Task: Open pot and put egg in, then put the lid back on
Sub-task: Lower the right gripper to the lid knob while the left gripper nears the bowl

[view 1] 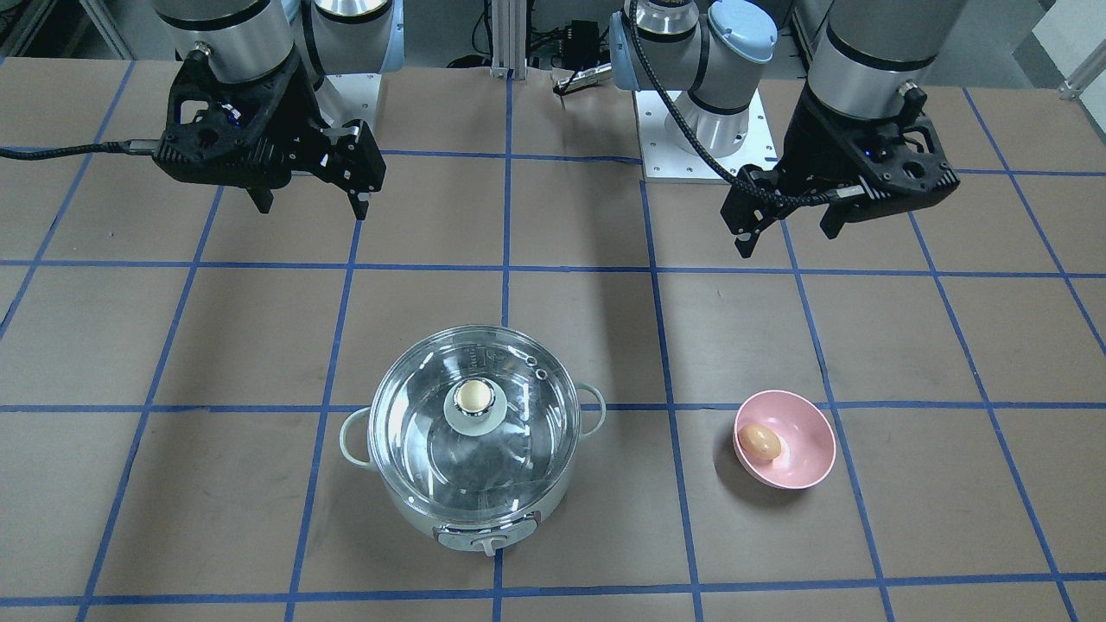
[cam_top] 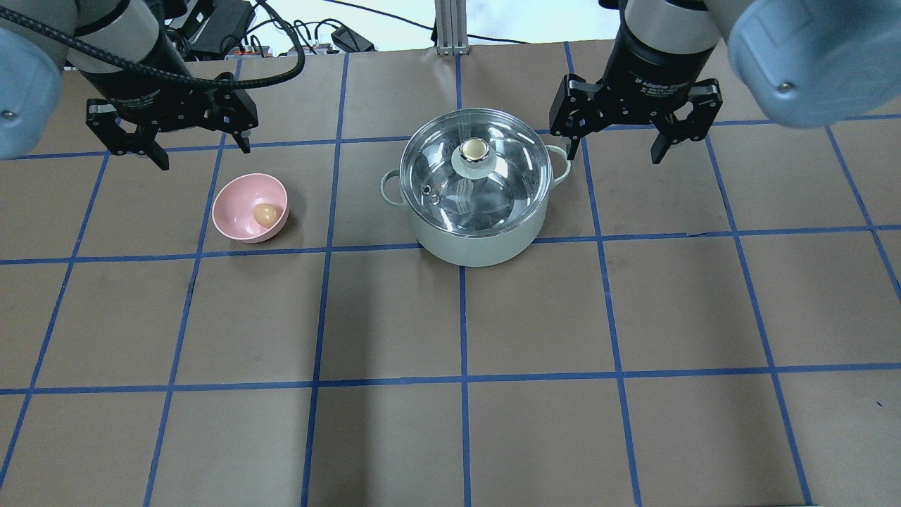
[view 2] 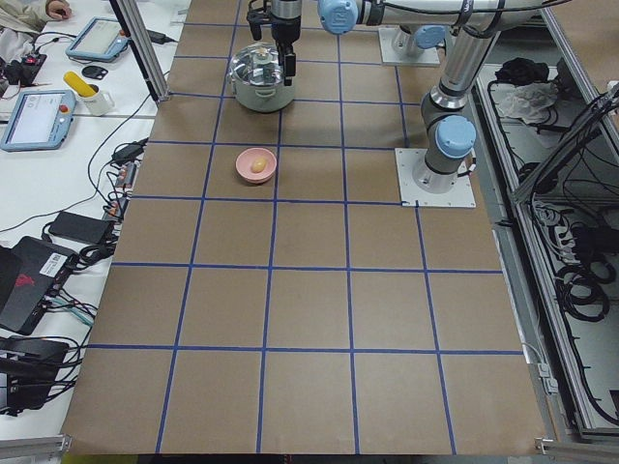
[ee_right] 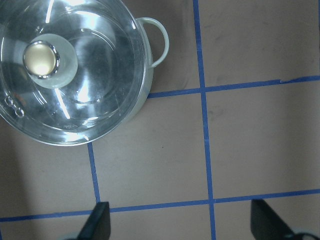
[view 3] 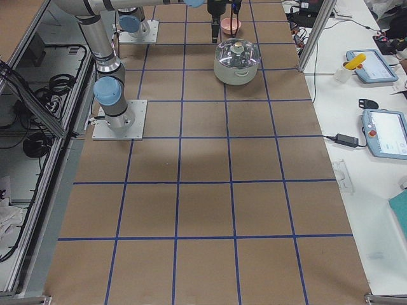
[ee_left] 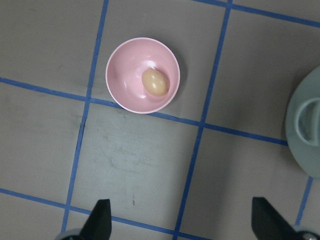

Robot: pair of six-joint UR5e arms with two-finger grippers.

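The lid (cam_top: 507,179) sits on the pot (cam_top: 479,243); at its nine o'clock overhead, the egg (cam_top: 266,215) lies in a pink bowl (cam_top: 236,208). Left gripper (cam_top: 204,156) and right gripper (cam_top: 617,158) hang released.

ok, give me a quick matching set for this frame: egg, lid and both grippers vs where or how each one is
1 egg
2 lid
3 left gripper
4 right gripper

A open, hovering beside the pot
B sitting on the pot
C inside the pink bowl
D open, hovering near the pink bowl

Pairs: 1-C, 2-B, 3-D, 4-A
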